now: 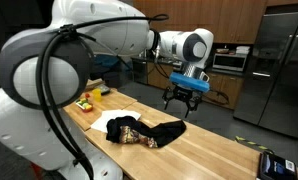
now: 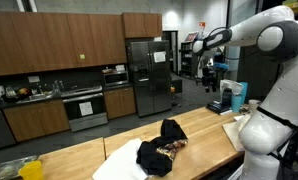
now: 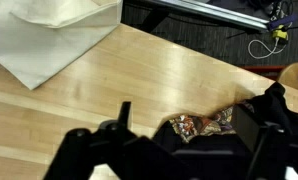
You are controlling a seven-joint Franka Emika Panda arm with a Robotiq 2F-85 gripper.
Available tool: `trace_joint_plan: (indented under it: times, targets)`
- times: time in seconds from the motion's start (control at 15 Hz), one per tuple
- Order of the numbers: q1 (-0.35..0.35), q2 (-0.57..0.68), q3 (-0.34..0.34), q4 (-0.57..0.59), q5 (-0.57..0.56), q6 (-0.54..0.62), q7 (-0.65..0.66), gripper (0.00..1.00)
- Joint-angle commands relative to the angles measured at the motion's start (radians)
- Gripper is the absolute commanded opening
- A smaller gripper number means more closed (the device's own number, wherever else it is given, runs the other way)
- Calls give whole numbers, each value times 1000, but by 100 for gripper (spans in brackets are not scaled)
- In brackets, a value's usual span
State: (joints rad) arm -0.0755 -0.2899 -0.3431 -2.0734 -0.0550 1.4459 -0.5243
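Note:
My gripper (image 1: 179,101) hangs open and empty in the air above the wooden table (image 1: 214,150), over the far side of a crumpled black garment (image 1: 144,131) with a patterned lining. In an exterior view the gripper (image 2: 207,72) is high above the garment (image 2: 161,148). In the wrist view the open fingers (image 3: 189,128) frame the patterned part of the garment (image 3: 201,125) below, with clear air between them.
A white cloth (image 1: 102,121) lies on the table beside the garment; it also shows in the wrist view (image 3: 51,35). A yellow object (image 1: 86,102) sits at the table's far end. A black device (image 1: 275,166) is at the near corner. Kitchen cabinets and a fridge (image 2: 149,75) stand behind.

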Motion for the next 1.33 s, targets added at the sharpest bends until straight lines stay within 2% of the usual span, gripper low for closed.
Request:
trace_joint_plan:
  times: [0.0, 0.53, 0.6, 0.87, 1.27]
  targets:
    - [-27, 3, 23, 3, 5, -1, -6, 100]
    - [-27, 3, 23, 4, 6, -1, -6, 100]
    - [-25, 8, 33, -5, -36, 18, -22, 100]
    - [1, 37, 76, -24, -152, 94, -144, 100]
    - [48, 74, 169, -48, -166, 139, -336, 100]
